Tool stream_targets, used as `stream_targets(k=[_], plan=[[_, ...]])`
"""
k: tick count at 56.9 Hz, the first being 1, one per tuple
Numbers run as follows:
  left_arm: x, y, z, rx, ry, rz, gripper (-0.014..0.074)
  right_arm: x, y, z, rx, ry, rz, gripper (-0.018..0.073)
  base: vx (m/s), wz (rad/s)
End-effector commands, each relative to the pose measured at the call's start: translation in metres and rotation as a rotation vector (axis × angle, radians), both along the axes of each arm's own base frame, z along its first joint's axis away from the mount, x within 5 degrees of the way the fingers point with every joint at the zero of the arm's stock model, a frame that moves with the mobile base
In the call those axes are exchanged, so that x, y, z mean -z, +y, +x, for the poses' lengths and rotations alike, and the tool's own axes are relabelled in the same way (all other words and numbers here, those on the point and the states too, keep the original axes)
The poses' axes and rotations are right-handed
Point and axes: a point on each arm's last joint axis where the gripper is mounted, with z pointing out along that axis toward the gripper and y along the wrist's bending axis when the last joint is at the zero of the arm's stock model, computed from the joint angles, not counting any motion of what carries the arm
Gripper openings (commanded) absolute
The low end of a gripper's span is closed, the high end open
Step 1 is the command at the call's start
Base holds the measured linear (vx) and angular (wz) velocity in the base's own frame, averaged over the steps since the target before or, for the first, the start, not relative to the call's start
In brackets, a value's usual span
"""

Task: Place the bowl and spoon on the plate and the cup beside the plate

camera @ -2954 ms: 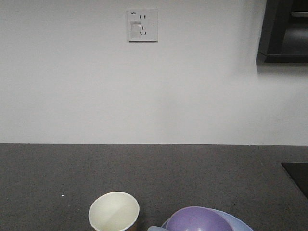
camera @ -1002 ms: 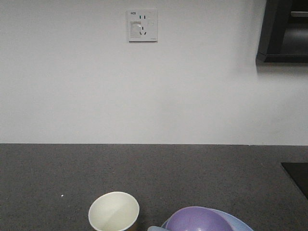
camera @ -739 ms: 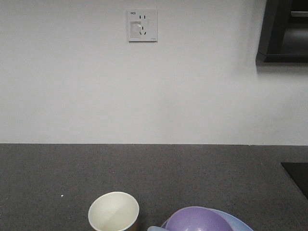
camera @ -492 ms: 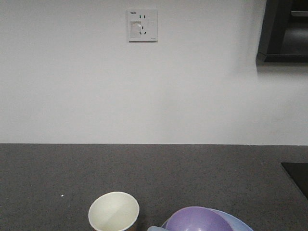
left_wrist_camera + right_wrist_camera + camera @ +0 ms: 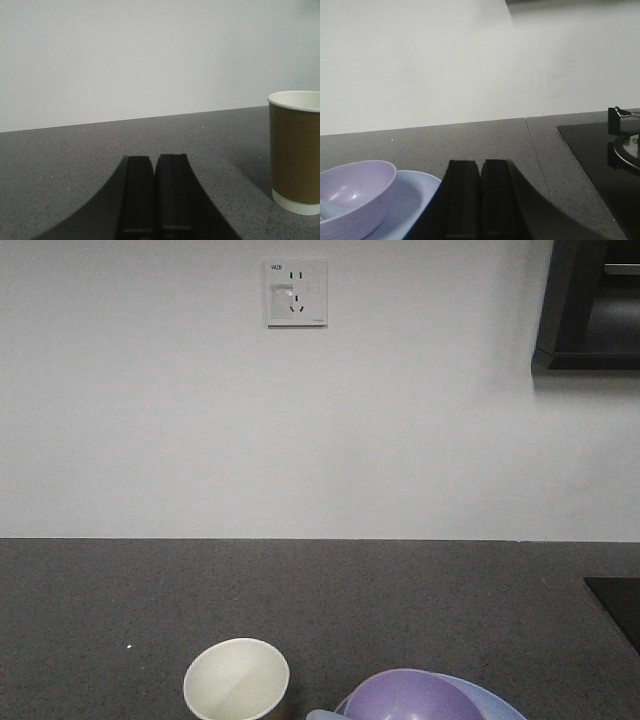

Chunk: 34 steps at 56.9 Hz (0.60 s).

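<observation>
Both arms have moved lately; I'm keeping both the left gripper [image 5: 156, 227] and right gripper [image 5: 480, 232] clenched empty, bowl [image 5: 354, 192] sitting on plate [image 5: 412, 197], cup [image 5: 296, 150] left.

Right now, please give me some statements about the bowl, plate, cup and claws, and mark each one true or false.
1. The bowl sits on the plate. True.
2. The cup lies on its side. False: it stands upright on the counter.
3. The left claw grips the cup. False: it is shut, empty, apart from the cup.
4. The right claw is shut. True.
5. The cup stands inside the bowl. False: it stands beside the plate.
</observation>
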Motion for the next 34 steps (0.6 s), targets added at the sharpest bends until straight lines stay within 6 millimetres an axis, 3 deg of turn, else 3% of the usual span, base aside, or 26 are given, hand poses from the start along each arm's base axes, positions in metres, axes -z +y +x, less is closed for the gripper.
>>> stream_targets(k=[1,34], plan=[[-0.0165,0.0001,-0.0037,0.007,-0.114,-0.033,0.0000,-0.0077,-0.0005,-0.0011,0.009,-0.094,-0.010,-0.0006,0.00,0.00],[-0.0165,0.0001,-0.0037,0.007,-0.114,-0.033,0.0000,-0.0076,-0.0005,-0.0011,0.009,-0.093,-0.010,-0.0006,0.00,0.00]])
